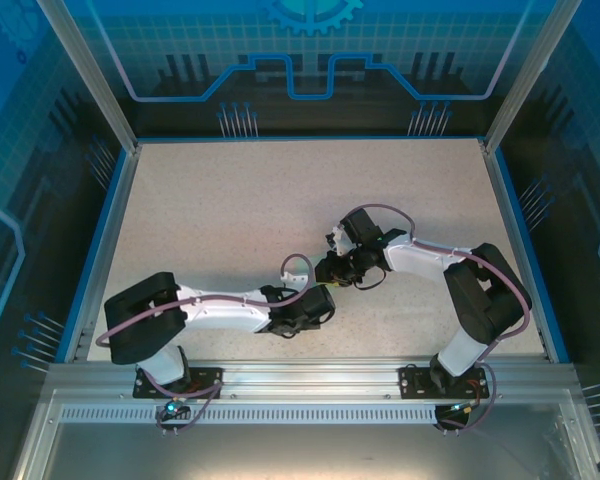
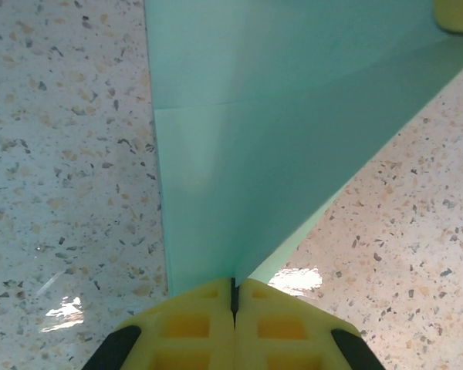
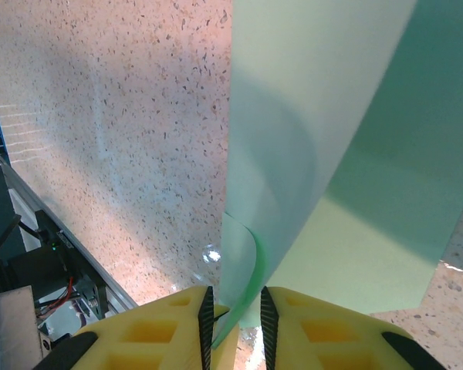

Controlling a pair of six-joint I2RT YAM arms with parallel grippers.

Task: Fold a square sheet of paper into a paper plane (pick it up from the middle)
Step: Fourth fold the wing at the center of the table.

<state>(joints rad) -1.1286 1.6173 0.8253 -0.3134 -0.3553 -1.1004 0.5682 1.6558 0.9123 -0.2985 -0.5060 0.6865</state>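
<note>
At mid-surface, between the arms, the part-folded paper sheet was held at one end. Left claw was clamped shut on its creased tip; right claw was part open around a curled edge. Mid-fold, I'd judge. Next move needs that curl pressed flat.

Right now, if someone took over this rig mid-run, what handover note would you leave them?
Left gripper: shut on a corner of the mint-green sheet.
Right gripper: jaws slightly apart around a curled edge of the sheet; I cannot tell whether it pinches.
Sheet: between both grippers, above the speckled table.
Done: the sheet is in hand, with a crease and a diagonal fold showing.
Left: the remaining folds; it is not yet a plane.
</note>
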